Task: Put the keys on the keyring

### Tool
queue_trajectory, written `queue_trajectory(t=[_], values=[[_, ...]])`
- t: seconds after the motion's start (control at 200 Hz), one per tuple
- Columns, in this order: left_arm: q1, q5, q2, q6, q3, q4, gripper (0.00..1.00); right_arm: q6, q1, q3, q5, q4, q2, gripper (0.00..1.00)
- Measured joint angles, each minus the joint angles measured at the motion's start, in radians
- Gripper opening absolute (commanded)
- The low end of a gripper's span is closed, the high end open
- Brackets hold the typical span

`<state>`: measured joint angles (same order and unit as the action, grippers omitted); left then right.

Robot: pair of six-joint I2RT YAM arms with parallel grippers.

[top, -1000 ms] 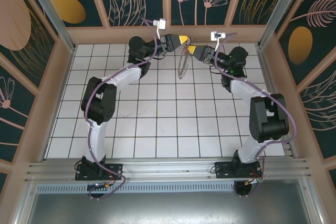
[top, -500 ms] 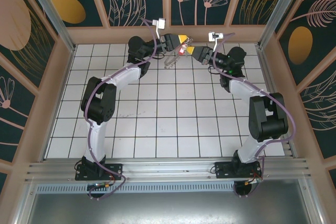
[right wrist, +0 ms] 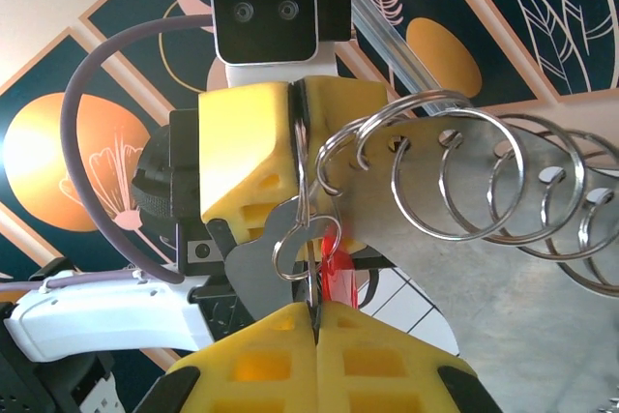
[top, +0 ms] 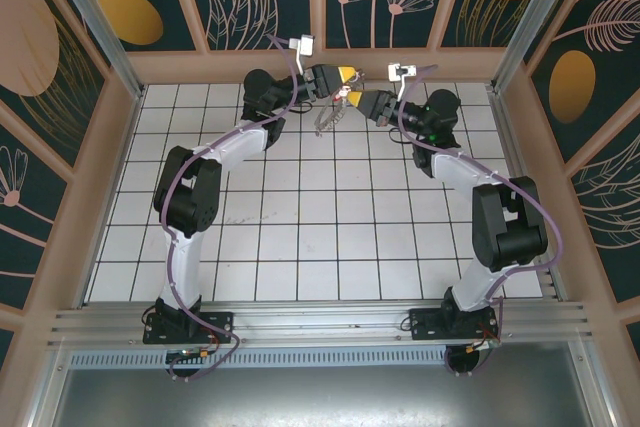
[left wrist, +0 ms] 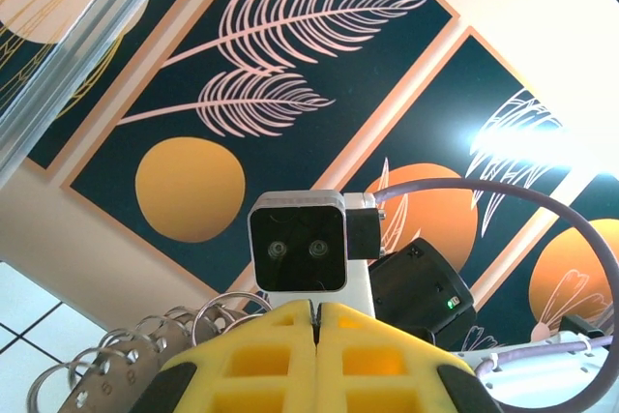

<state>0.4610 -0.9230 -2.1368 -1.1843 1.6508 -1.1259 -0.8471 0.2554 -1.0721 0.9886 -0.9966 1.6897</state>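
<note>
Right wrist view: right gripper (right wrist: 314,309) pinches the red key (right wrist: 334,260) against the keyring (right wrist: 474,142), which left gripper (right wrist: 298,142) clamps; threading looks unfinished.

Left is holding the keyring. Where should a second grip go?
Pinch the keyring on its flat band just past the left gripper, clear of the punched holes. Come in from its plain edge, opposite the metal loops: the pinch meets two flat faces, while the loop side would likely foul it.
</note>
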Motion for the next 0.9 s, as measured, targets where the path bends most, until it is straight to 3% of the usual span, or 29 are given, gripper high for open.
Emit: queue_trajectory(t=[0.325,0.42,0.48,0.901], values=[[-0.006,0.015,0.0,-0.003,-0.01,-0.008,0.0,0.07,0.015,-0.036,-0.015,0.117,0.0,0.0],[-0.006,0.015,0.0,-0.003,-0.015,-0.007,0.0,0.091,0.015,-0.036,-0.019,0.153,-0.007,0.31],[-0.002,0.018,0.0,-0.004,-0.015,-0.011,0.0,0.111,0.017,-0.03,-0.019,0.183,-0.018,0.39],[0.012,0.018,0.0,-0.006,-0.015,-0.031,0.0,0.18,-0.062,0.092,-0.027,0.316,-0.232,0.41]])
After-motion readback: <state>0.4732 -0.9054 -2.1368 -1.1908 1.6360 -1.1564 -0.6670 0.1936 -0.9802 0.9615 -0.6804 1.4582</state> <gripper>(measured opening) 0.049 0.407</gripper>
